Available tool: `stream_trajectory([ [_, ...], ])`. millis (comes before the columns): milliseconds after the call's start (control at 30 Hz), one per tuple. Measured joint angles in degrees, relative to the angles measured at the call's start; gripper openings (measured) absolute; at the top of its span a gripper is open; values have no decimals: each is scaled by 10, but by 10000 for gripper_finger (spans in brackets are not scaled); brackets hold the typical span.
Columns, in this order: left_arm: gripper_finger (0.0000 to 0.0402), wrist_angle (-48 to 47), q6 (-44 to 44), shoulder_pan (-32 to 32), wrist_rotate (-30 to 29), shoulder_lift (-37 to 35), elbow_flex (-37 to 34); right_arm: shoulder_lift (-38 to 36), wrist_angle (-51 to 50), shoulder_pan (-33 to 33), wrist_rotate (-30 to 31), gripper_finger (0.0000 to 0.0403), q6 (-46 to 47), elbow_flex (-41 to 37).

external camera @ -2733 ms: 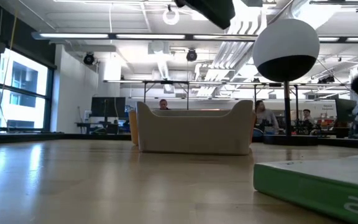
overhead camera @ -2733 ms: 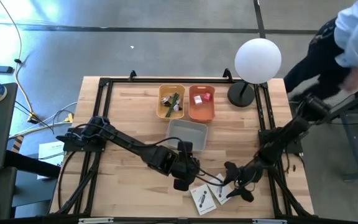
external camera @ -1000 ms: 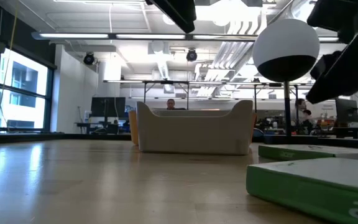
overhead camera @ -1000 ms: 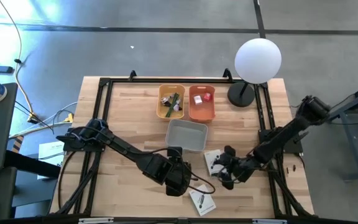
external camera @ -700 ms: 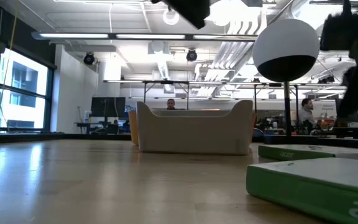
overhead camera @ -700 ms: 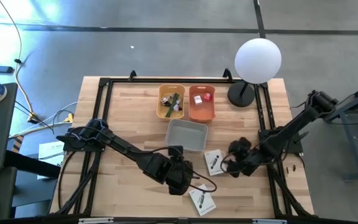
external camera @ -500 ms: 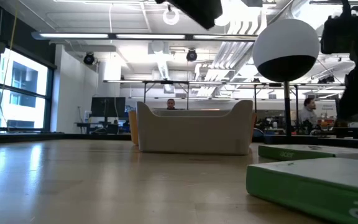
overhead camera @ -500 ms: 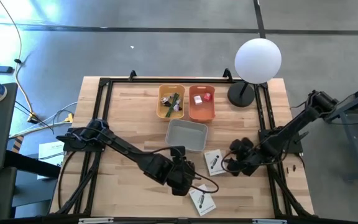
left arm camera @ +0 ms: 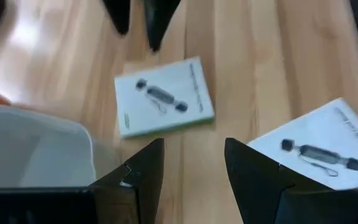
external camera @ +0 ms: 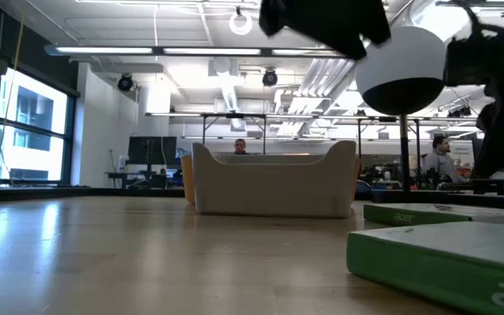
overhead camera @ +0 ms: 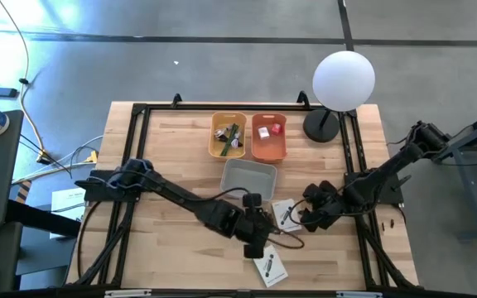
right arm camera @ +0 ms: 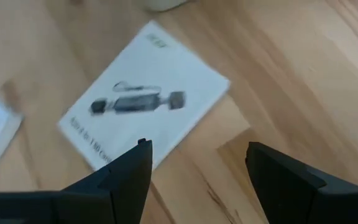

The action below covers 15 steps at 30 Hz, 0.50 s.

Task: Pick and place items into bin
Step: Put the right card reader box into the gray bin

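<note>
Two white flat packets with dark marks lie flat on the wooden table: one [overhead camera: 286,213] beside the grey bin [overhead camera: 249,178], the other [overhead camera: 269,265] by the near edge. My left gripper [overhead camera: 263,236] hangs open between them; its wrist view shows both packets [left arm camera: 163,96] [left arm camera: 322,149] ahead. My right gripper [overhead camera: 301,218] is open just right of the far packet [right arm camera: 145,102]. The yellow bin [overhead camera: 228,135] holds the green-handled tool and small bits. Red and white cubes sit in the orange bin [overhead camera: 268,136].
A white globe lamp [overhead camera: 344,79] stands on its dark base at the far right corner. A black frame [overhead camera: 139,112] rims the table. Bare wood lies left of the bins. In the low view the near packet's green edge [external camera: 436,262] fills the right foreground.
My left gripper has moved toward the table's right, in between the two packets. My right gripper has moved toward the table's far side. The near packet has stayed where it lay; the other has moved farther from the near edge.
</note>
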Motion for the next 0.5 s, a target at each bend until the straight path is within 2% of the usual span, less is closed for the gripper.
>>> stream_trajectory([
  [67, 156, 33, -23, 4, 16, 20, 0, 0, 2, 7, -2, 247, -49, 0],
  [167, 156, 26, -59, 5, 37, 37, -1, 0, -9, 19, -3, 247, -95, 0],
  [300, 156, 13, -92, 4, 37, 58, 0, -7, -27, 27, -21, 247, -71, -8],
  [500, 156, 34, -128, 5, 29, 81, 2, -16, 52, 40, -57, 247, -4, -65],
])
